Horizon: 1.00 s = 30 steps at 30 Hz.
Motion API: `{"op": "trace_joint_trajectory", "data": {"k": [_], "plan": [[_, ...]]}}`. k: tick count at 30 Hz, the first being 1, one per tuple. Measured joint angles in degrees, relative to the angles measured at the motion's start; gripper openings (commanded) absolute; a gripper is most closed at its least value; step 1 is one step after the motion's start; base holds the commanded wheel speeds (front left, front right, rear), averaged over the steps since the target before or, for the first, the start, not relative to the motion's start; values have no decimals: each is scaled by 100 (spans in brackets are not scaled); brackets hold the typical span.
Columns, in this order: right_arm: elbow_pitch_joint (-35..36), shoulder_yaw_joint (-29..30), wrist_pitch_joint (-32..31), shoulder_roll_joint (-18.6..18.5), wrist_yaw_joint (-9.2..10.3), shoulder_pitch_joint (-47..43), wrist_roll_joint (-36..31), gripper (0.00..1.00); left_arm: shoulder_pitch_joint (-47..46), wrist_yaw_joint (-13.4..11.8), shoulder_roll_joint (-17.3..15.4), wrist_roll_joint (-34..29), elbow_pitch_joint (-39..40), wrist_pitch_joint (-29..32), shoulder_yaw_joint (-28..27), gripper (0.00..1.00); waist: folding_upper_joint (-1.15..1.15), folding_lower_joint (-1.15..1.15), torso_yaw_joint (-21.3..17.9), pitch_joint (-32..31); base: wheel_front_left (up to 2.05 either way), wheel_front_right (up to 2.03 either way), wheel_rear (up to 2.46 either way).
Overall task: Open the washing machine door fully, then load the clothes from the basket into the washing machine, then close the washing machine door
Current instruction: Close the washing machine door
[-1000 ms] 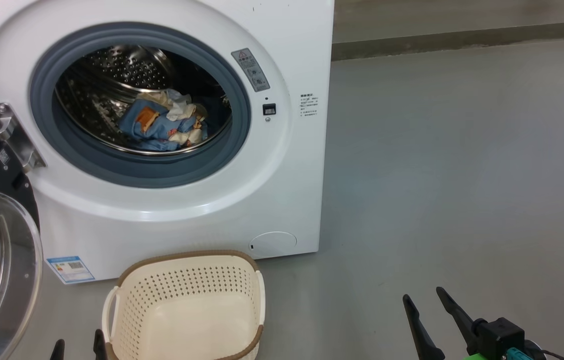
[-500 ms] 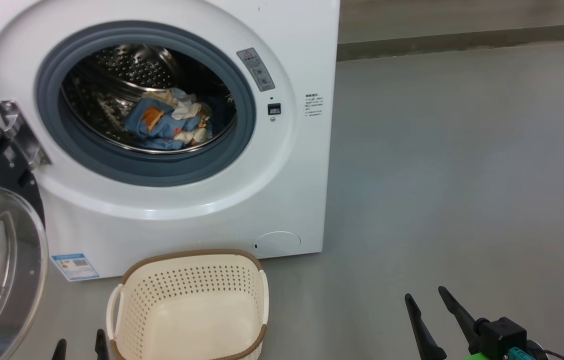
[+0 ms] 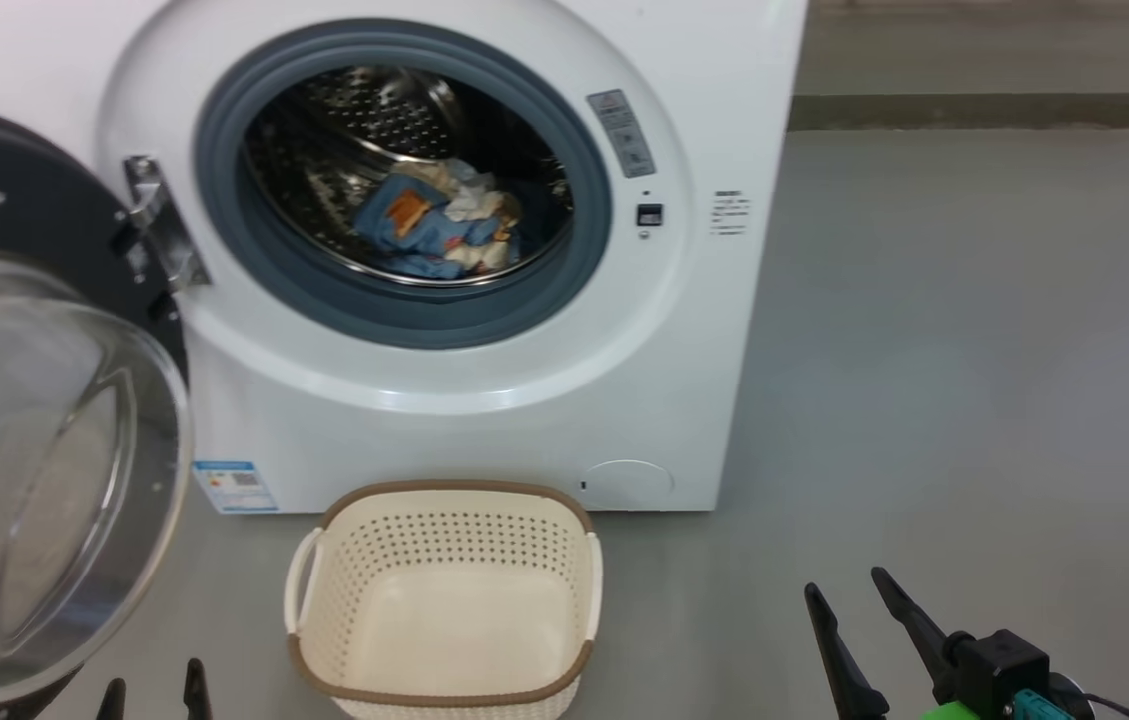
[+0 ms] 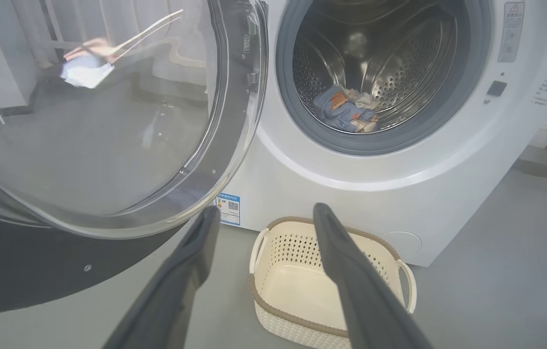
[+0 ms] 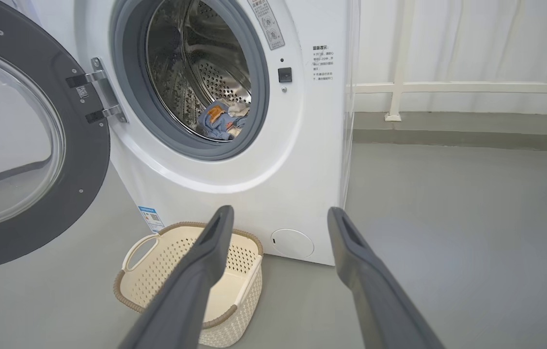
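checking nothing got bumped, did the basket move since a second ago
No. The basket keeps its place between the blue label and round cap on the washing machine; the whole view shifted, so the camera moved.

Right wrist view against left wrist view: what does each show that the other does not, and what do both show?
Right wrist, not left: the right gripper, jaws open, and the metal hinge in plain sight.
Left wrist, not right: the left gripper, jaws open, and a pale blue gleam in the glass of the door.
Both: the open door, the washer, the clothes inside it, the empty basket.
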<state>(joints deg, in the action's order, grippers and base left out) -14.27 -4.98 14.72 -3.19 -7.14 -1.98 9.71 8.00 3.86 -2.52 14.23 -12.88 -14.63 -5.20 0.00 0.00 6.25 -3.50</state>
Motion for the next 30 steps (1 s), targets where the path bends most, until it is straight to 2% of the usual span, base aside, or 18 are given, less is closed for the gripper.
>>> {"op": "trace_joint_trajectory", "data": {"k": [21,30], "plan": [[31,-279,0,-73,0,338,-3,100,73,-57,-1,-143,211,0,-148,100,0,0,1737,-106,0,0,0],[-83,-537,0,-71,0,653,3,100,151,-120,-1,-110,415,0,-246,100,0,0,2052,-29,0,0,0]]}}
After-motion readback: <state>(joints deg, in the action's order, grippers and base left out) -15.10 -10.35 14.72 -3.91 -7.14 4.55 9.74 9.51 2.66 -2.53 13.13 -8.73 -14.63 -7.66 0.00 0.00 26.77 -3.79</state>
